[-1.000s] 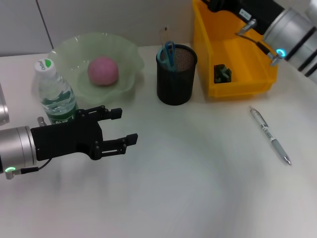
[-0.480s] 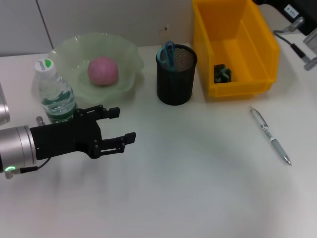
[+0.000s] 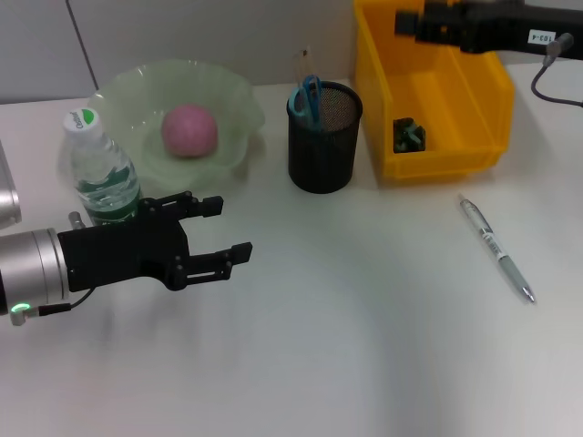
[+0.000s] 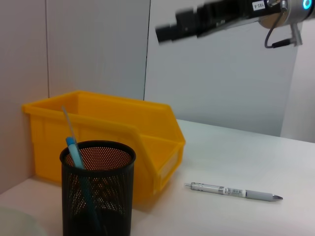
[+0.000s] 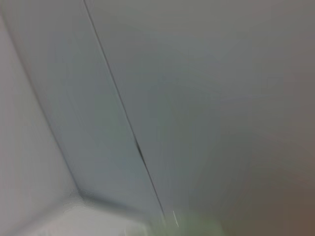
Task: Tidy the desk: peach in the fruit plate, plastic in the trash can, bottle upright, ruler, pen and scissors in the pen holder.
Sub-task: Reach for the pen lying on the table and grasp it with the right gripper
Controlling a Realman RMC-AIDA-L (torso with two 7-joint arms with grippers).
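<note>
The pink peach lies in the pale green fruit plate. Beside the plate stands the bottle, upright. My left gripper hovers open just in front of the bottle, holding nothing. Blue scissors and a thin clear strip that may be the ruler stand in the black mesh pen holder. The pen lies on the table at the right. A dark green plastic scrap sits in the yellow bin. High above that bin's far edge is my right gripper.
A wall runs close behind the table's far edge. The pen lies on open white tabletop in front of the yellow bin. My right arm reaches across high above the bin.
My right arm shifted and dipped a little, and now reaches across above the bin's far edge. The left arm has stayed put.
</note>
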